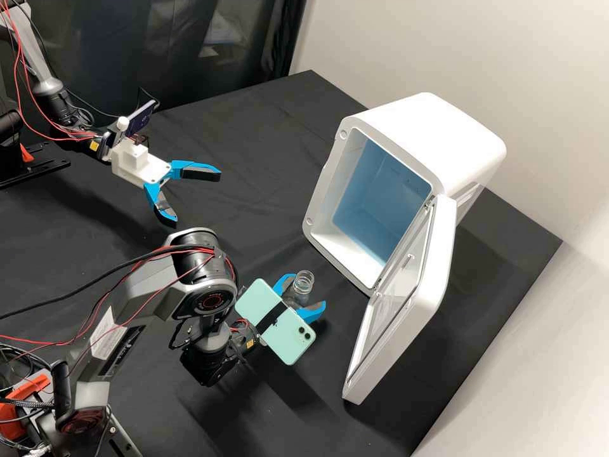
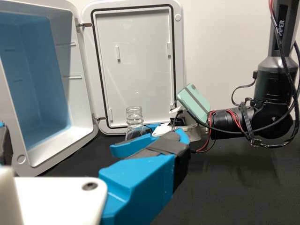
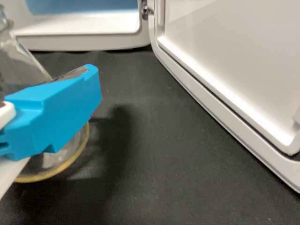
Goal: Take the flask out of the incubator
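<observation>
Now | right gripper clamps flask beside incubator door | left gripper spread wide

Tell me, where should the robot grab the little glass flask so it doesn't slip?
Low on the sloping body of the flask, from the side, with fingers level. It stands upright on the bench with a wide bottom and a thin neck, so the glass there is broad and steady. Probably best from the side away from the open door of the incubator, as the right tool grips it.
</observation>
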Tool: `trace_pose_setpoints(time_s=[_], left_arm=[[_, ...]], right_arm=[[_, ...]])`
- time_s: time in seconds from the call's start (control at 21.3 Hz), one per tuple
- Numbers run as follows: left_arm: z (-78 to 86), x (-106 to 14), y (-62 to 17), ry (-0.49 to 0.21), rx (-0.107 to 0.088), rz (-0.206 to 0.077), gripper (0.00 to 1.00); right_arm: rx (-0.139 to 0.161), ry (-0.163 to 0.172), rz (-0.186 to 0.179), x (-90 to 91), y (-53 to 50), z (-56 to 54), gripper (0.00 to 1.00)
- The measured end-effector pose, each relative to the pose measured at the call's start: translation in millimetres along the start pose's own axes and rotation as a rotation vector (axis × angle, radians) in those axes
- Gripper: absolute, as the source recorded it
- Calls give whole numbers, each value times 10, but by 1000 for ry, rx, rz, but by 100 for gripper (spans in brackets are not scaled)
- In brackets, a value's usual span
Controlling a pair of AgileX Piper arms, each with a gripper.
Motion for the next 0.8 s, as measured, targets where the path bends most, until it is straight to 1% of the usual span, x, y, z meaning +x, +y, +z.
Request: trace_pose_setpoints(time_s=[0.28,0.42,0.47,0.56,0.66,0.7,0.75,0.8], left_arm=[[0,0,0,0,0,0,100],[0,0,0,0,0,0,100],[0,0,0,0,0,0,100],[0,0,0,0,0,0,100],[0,0,0,0,0,0,100],[0,0,0,0,2,0,100],[0,0,0,0,2,0,100],[0,0,0,0,2,0,100]], right_arm=[[0,-37,-36,-1,-33,34,100],[3,-47,-28,-13,-10,62,100],[13,-49,-28,-19,-10,67,100],[20,-56,-26,-50,4,66,100],[12,-52,-28,-89,30,45,100],[12,-41,-26,-100,49,21,100],[19,-32,-21,-110,69,0,100],[16,-24,-25,-118,71,-16,100]])
